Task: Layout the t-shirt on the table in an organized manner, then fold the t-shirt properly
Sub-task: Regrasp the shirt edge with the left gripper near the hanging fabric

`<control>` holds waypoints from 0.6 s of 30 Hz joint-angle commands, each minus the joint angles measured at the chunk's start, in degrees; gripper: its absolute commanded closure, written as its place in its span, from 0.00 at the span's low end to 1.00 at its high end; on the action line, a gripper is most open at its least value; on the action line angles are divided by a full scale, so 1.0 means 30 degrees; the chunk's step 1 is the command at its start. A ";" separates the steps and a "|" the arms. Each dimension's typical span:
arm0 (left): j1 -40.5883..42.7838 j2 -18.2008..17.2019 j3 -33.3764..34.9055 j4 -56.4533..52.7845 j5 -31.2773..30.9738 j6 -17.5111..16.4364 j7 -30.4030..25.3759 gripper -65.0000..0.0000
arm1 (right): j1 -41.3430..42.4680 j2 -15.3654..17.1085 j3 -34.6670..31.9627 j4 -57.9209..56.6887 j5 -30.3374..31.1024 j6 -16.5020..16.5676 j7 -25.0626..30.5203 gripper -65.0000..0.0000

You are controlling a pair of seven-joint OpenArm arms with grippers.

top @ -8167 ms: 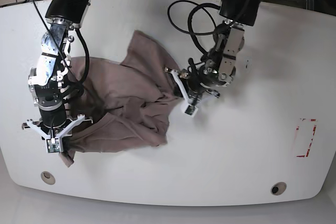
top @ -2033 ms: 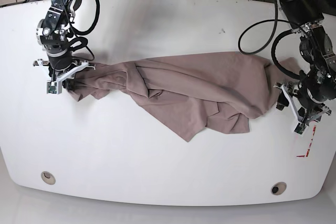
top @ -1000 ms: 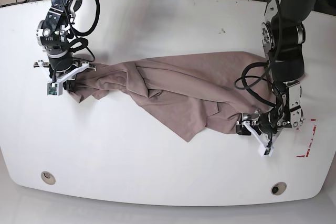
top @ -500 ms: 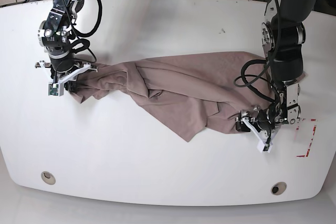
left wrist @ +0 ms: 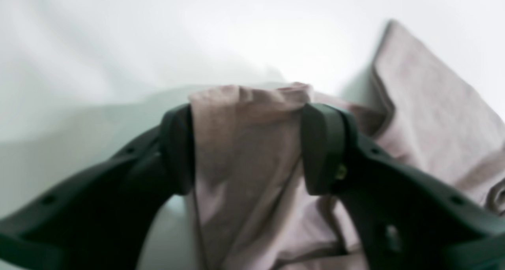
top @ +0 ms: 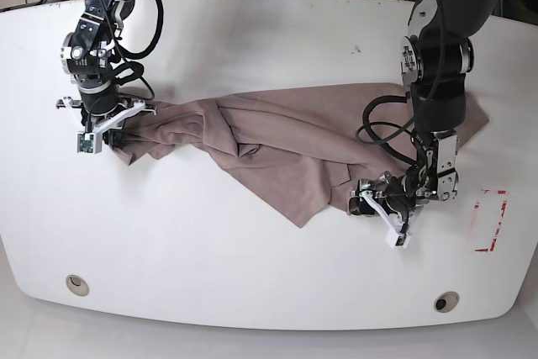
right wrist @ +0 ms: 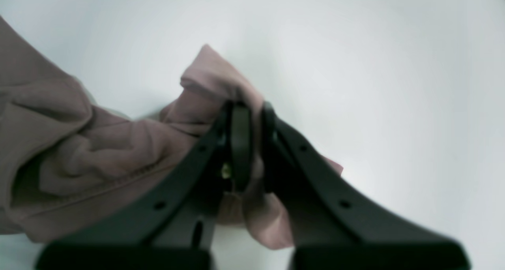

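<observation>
The mauve-brown t-shirt (top: 286,140) lies crumpled in a long band across the white table (top: 252,275). My right gripper (top: 99,132), at the left of the base view, is shut on the shirt's left end; the right wrist view shows the fingers pinched together (right wrist: 252,112) on a fold of the shirt (right wrist: 79,143). My left gripper (top: 380,205) is low at the shirt's lower right edge. In the left wrist view its fingers (left wrist: 323,143) stand wide apart (left wrist: 248,143) with a fold of shirt (left wrist: 426,104) between them.
A red-white tape rectangle (top: 490,220) lies right of my left gripper. Two grommet holes (top: 76,284) (top: 445,302) sit near the front edge. Black cables loop from the left arm over the shirt's right part (top: 387,132).
My left gripper has slid left along the shirt's lower edge, away from the tape, and now straddles a fold. My right gripper still holds the left end in place.
</observation>
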 commanded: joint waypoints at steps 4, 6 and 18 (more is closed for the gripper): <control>-0.0398 -0.0057 -0.0021 0.0134 -0.0001 0.0121 0.0266 0.84 | 0.0215 0.0203 0.0074 0.0306 0.0169 -0.0009 0.0534 1.00; -0.0398 -0.0057 -0.0021 0.0134 -0.0001 0.0209 0.0266 0.97 | 0.0215 0.0203 0.0074 0.0306 0.0169 -0.0009 0.0534 1.00; -0.0164 -0.0438 -0.0226 0.2273 -0.0118 0.0912 0.0677 1.00 | 0.0537 0.0203 0.0074 0.0394 0.0169 -0.0009 0.0534 1.00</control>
